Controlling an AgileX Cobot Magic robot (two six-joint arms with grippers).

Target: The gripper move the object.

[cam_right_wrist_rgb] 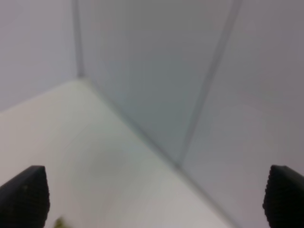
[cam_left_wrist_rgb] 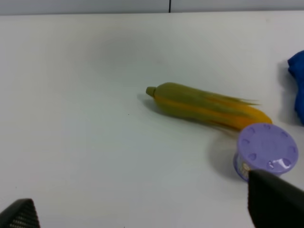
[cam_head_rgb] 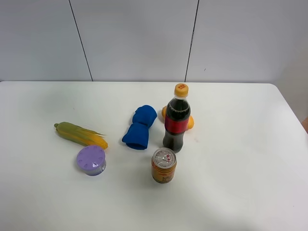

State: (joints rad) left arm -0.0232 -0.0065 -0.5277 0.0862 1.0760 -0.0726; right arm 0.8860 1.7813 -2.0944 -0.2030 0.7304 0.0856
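Observation:
The ear of corn (cam_head_rgb: pixel 80 134) lies on the white table (cam_head_rgb: pixel 240 192) at the left, green husk end to the far left, yellow end toward the purple jar. It also shows in the left wrist view (cam_left_wrist_rgb: pixel 206 105), lying apart from the gripper. My left gripper (cam_left_wrist_rgb: pixel 142 213) is open and empty, with one fingertip (cam_left_wrist_rgb: pixel 19 214) and the other (cam_left_wrist_rgb: pixel 275 202) at the frame's corners, short of the corn. My right gripper (cam_right_wrist_rgb: pixel 152 199) is open and empty, fingertips (cam_right_wrist_rgb: pixel 23 194) wide apart, facing the wall. Neither gripper shows in the exterior high view.
A purple-lidded jar (cam_head_rgb: pixel 91 160) sits right next to the corn's yellow end. A blue cloth (cam_head_rgb: pixel 140 127), a cola bottle (cam_head_rgb: pixel 176 119), an orange fruit (cam_head_rgb: pixel 189 122) behind it and a can (cam_head_rgb: pixel 163 165) stand mid-table.

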